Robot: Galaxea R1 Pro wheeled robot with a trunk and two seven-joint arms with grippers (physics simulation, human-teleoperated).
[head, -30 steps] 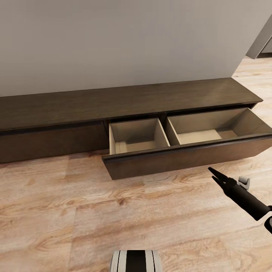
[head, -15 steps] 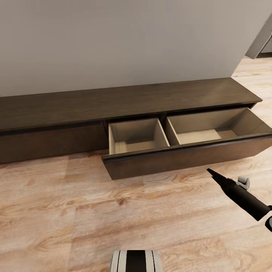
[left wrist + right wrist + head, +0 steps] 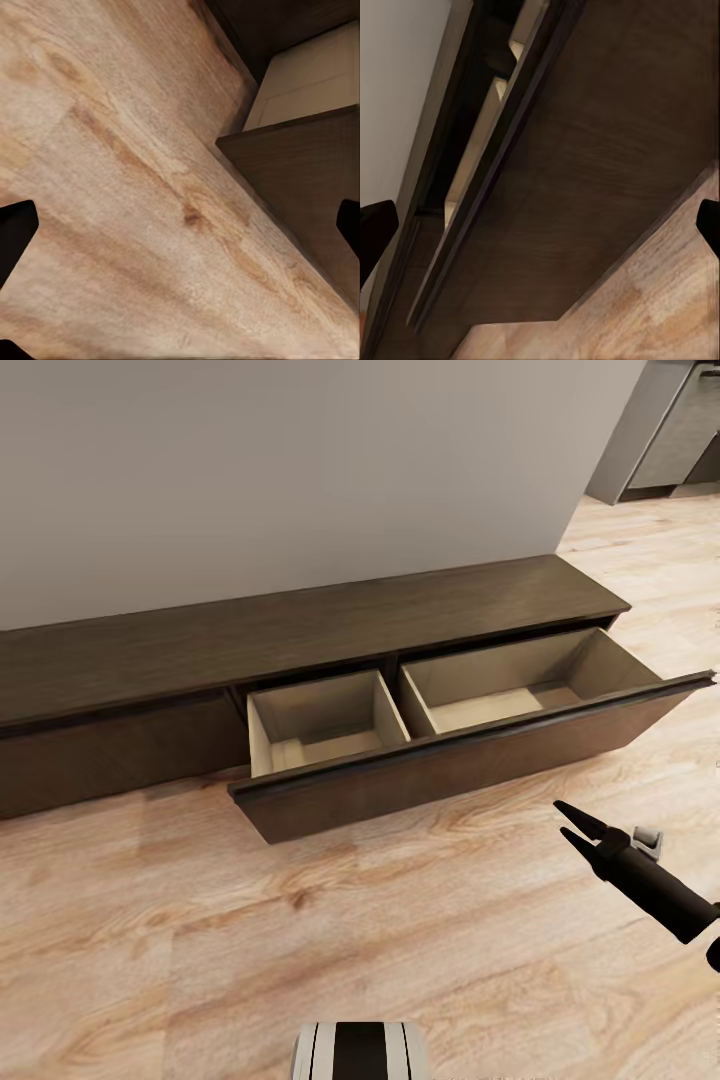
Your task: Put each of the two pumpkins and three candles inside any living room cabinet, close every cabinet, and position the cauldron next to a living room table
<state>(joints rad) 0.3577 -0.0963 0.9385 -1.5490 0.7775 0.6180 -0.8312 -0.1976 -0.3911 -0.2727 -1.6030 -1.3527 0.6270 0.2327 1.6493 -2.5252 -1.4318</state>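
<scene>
The long cabinet [image 3: 300, 630] stands against the wall, and its drawer [image 3: 470, 755] is pulled out over the wood floor [image 3: 250, 950], with 2 pale compartments that look bare inside. The right gripper [image 3: 566, 823] hangs in front of the drawer's right end, its 2 fingers slightly apart and grasping nothing; in the right wrist view the dark drawer front [image 3: 585, 187] is close ahead. In the left wrist view the left gripper's [image 3: 180, 232] 2 tips sit at opposite edges, so it is spread wide & empty, above the floor near a drawer corner. No pumpkins or candles are visible here, so I judge the step in hand is to go and fetch them w/ the drawer left out. To do it well: back the base away w/o brushing the drawer front, keep both arms tucked in, and on return approach squarely, so an item can be lowered straight into 1 compartment, not over its divider [image 3: 392, 705].
</scene>
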